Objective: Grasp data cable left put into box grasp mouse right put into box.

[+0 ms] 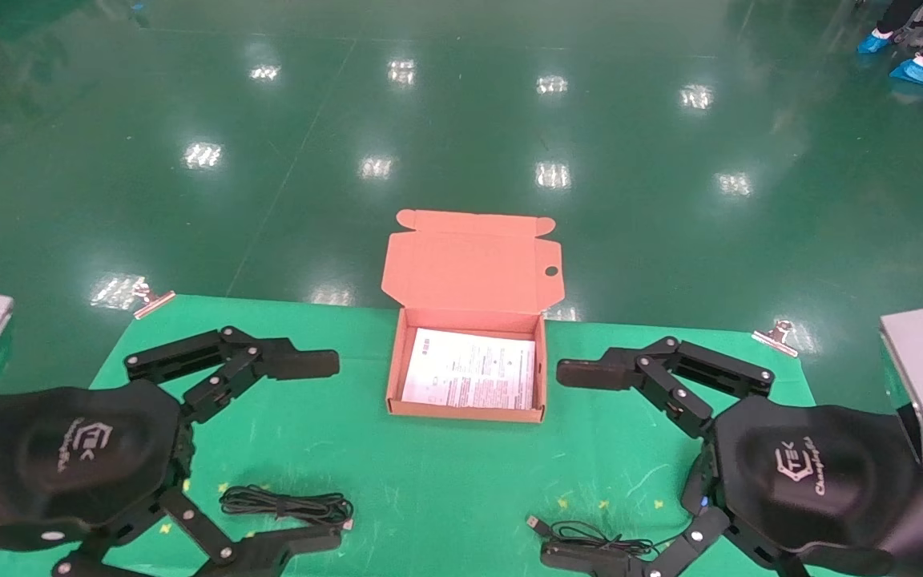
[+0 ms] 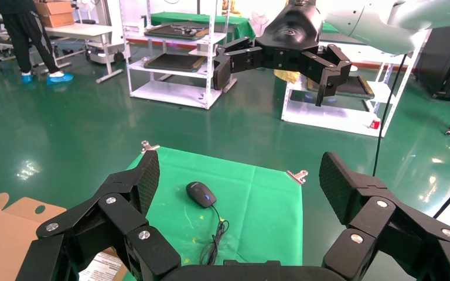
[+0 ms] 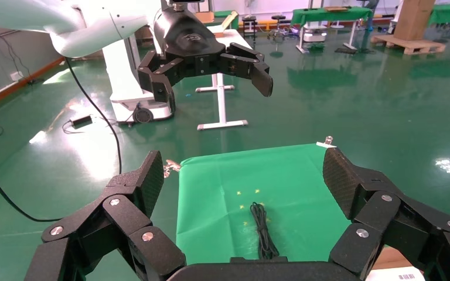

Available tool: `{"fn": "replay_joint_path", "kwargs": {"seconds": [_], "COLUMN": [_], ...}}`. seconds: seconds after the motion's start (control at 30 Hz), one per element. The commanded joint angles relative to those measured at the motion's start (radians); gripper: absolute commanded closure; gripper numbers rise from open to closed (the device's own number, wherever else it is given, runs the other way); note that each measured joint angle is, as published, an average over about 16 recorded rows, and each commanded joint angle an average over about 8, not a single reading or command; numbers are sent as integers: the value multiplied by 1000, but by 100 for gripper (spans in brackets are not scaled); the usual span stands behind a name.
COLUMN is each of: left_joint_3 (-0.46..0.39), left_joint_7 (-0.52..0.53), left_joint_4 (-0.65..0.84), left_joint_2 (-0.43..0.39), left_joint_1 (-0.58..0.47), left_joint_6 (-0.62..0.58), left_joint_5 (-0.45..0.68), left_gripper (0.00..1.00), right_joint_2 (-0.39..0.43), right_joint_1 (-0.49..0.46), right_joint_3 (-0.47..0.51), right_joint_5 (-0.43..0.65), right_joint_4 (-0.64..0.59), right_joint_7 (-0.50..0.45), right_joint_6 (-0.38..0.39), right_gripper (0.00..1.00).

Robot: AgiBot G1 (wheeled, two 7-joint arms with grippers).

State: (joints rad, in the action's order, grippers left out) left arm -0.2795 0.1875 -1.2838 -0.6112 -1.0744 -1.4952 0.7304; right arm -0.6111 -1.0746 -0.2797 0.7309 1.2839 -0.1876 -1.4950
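Both black grippers hover above the green cloth-covered table [image 1: 429, 497] with fingers spread wide, holding nothing: the left gripper [image 1: 305, 453] over the coiled black data cable [image 1: 285, 506], the right gripper [image 1: 578, 465] over the glossy black oval mouse [image 2: 201, 194]. Between them sits the shallow orange-brown cardboard box [image 1: 468, 411], lid raised, printed sheet [image 1: 469, 370] inside.

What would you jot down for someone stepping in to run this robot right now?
Left gripper: open, empty, above the table's left side.
Right gripper: open, empty, above the right side.
Data cable: coiled on the green cloth, under the left gripper.
Mouse: on the cloth under the right gripper, cord trailing.
Box: open, centre, only a printed sheet inside.
Done: nothing. Left: cable in, then mouse.
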Motion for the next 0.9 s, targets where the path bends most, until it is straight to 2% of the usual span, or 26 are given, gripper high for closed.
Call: {"fn": "replay_joint_path", "kwargs": {"seconds": [0.03,0.63,0.77,0.9], "left_joint_3": [0,-5,-26,-88], "left_joint_7": [0,-1,-6,-5], "left_joint_4": [0,0,-15,-36], "left_joint_2": [0,-3,-7,-19], "left_joint_1": [0,-2,-21,-85], "left_joint_6": [0,1,-15,-51], "left_joint_5": [0,9,51,156], "left_gripper": [0,0,0,0], "right_joint_2": [0,1,11,22], "right_joint_1": [0,-2,-23,-87], "right_joint_3": [0,-2,-24,-73], "right_joint_5": [0,6,61,178], "right_joint_4": [0,2,14,34], "right_joint_7": [0,1,0,-6], "right_joint_6": [0,-2,-14,-41], "right_gripper": [0,0,0,0]}}
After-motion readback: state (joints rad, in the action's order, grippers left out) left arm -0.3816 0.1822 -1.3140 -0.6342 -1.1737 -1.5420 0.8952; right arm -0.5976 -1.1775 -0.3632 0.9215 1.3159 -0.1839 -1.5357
